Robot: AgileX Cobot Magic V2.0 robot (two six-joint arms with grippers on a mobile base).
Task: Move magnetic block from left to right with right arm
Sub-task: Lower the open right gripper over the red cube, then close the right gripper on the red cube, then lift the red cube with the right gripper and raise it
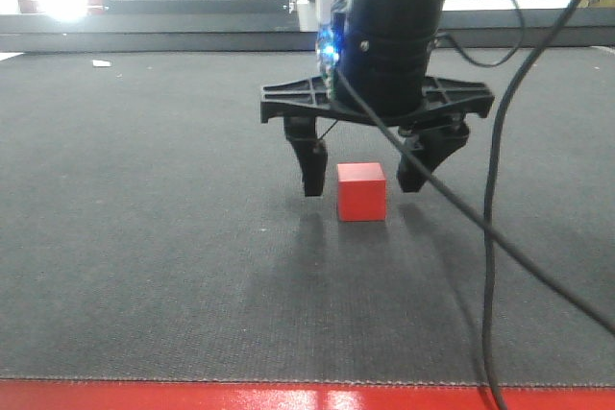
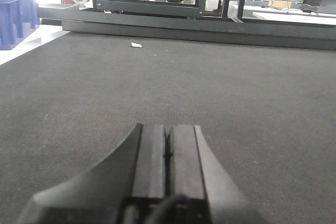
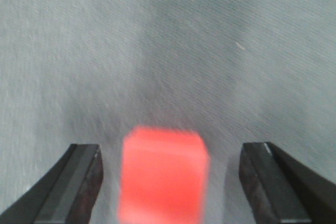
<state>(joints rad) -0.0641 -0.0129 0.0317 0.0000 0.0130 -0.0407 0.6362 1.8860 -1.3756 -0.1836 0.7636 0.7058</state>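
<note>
One red block (image 1: 361,191) is sitting on the dark mat (image 1: 144,237) in the front view, near the middle. The right gripper (image 1: 362,182) is hanging over it with its jaws spread; one black finger (image 1: 312,172) is standing on each side of the block, neither touching it. Two black cables (image 1: 495,189) are trailing across the right of the view, and a red strip (image 1: 288,397) is running along the near edge.

Left wrist view: the left gripper (image 2: 168,153) is showing its fingers pressed together, holding nothing, well above the mat. A white scrap (image 2: 136,45) is lying far out on the mat, and a blue bin (image 2: 16,17) is standing off its left edge.

Right wrist view: the block (image 3: 164,174), blurred, is lying between the right gripper's (image 3: 170,177) parted fingers (image 3: 79,182), with mat showing on both sides of it.
</note>
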